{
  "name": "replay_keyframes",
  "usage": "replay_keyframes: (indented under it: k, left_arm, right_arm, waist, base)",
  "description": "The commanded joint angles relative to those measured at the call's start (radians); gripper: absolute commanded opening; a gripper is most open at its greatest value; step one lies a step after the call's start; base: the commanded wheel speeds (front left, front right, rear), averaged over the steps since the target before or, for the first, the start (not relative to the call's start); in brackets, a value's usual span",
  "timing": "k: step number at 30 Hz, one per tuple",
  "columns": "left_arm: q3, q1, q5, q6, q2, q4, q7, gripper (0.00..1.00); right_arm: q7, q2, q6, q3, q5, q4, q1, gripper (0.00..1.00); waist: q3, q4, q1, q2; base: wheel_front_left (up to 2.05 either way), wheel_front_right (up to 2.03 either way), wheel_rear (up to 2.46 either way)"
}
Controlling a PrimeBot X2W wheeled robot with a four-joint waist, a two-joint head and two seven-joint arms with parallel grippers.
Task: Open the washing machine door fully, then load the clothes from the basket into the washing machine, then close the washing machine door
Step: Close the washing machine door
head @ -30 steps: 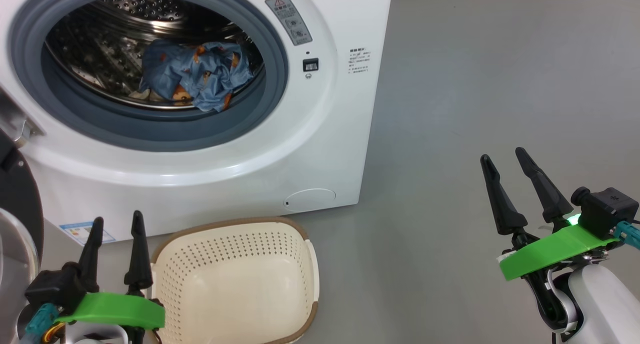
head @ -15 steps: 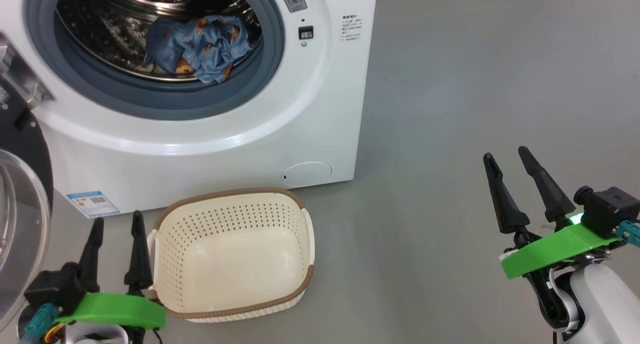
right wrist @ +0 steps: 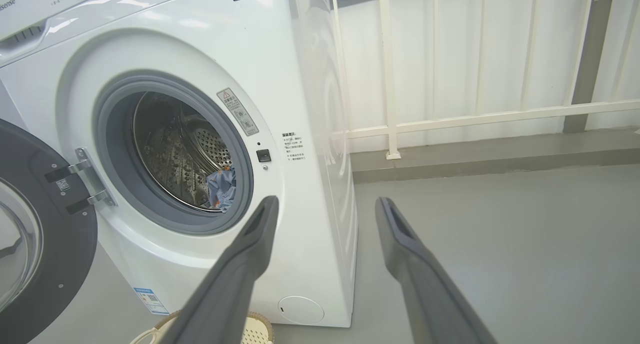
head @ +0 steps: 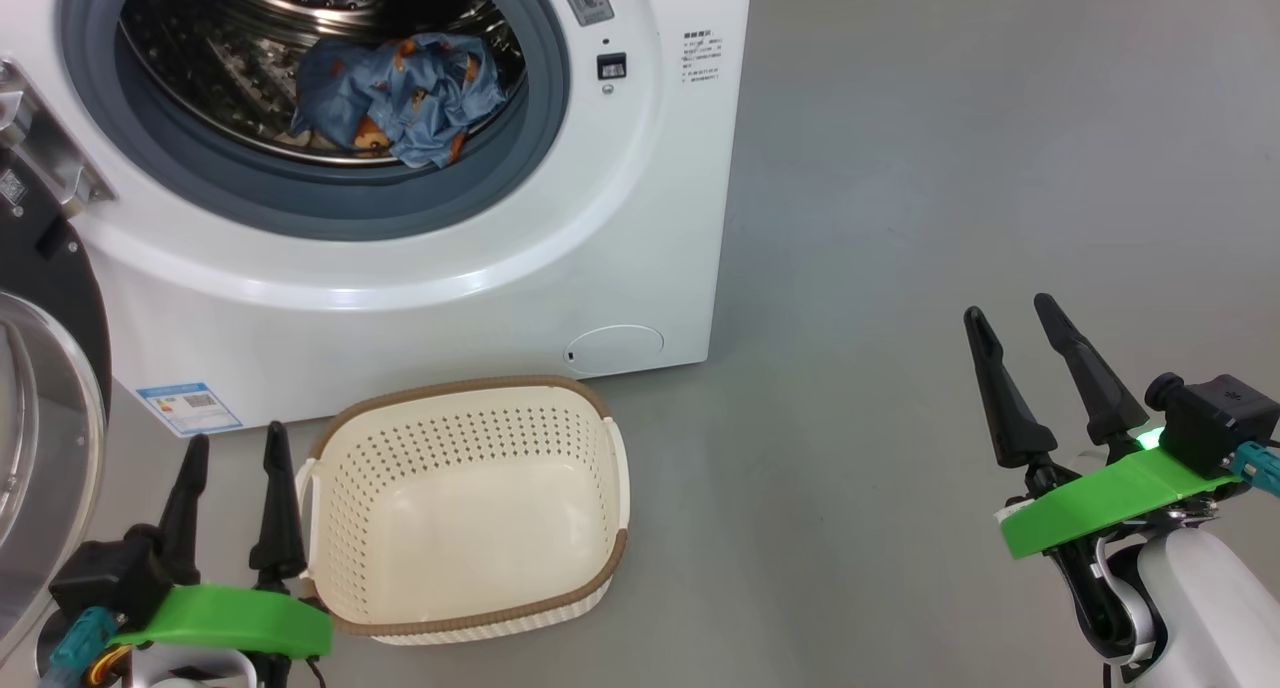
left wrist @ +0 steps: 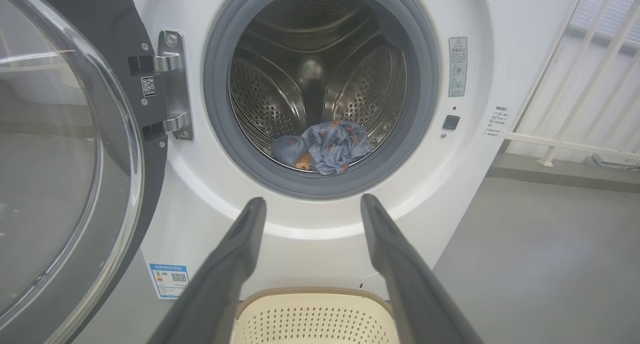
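Standing swung wide at the left edge of the head view, the washing machine door (head: 45,438) is, I judge, the thing left to deal with. The basket (head: 455,383) at bottom centre holds nothing, and the clothes (head: 400,93) lie in the drum (head: 250,28) at upper left (the light blue garment is plain; whether the cream one sits beneath it I cannot tell).

The door should handle as a stiff, fairly heavy disc turning on its hinge (left wrist: 170,84). It will not flex, but the glossy black rim looks slippery and the bulging glass is the part to spare. The best purchase is probably the rim on the side farthest from the hinge, pushed with the flat of a finger rather than pinched.

The left gripper (head: 234,433) sits at lower left, just beside the basket's left wall, fingers spread and holding nothing. The right gripper (head: 1008,306) is at lower right over bare floor (head: 900,218), well apart from the washing machine (head: 400,328), likewise spread and empty.

Against the frame of a second ago the whole scene has slid. The machine sits higher in the frame, the basket shows whole where its near rim was cut off, and more of the door's glass is in sight. That is the camera's move, not the things'. Both grippers keep their places and their spread.
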Motion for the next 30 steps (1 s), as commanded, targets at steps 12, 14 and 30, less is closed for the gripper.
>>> replay_keyframes:
  k: [12, 14, 30]
  left_arm:
    - [0.031, -0.009, -0.009, -0.002, 0.018, -0.024, -0.006, 1.0]
    - [0.031, -0.009, -0.008, -0.002, 0.017, -0.024, -0.006, 1.0]
    - [0.026, -0.001, 0.008, 0.004, 0.022, -0.008, -0.006, 1.0]
  right_arm:
    - [-0.008, -0.01, 0.004, 0.009, 0.005, -0.021, 0.016, 1.0]
    - [-0.008, -0.01, 0.004, 0.009, 0.006, -0.021, 0.016, 1.0]
    - [-0.008, -0.007, 0.004, 0.011, 0.005, -0.019, 0.026, 1.0]
  waist:
    - [-0.006, 0.002, 0.0, 0.0]
    - [-0.007, 0.003, 0.0, 0.0]
    - [-0.029, 0.091, 0.0, 0.0]
  base:
    - [0.0, 0.0, 0.0]
    - [0.0, 0.0, 0.0]
    - [0.0, 0.0, 0.0]
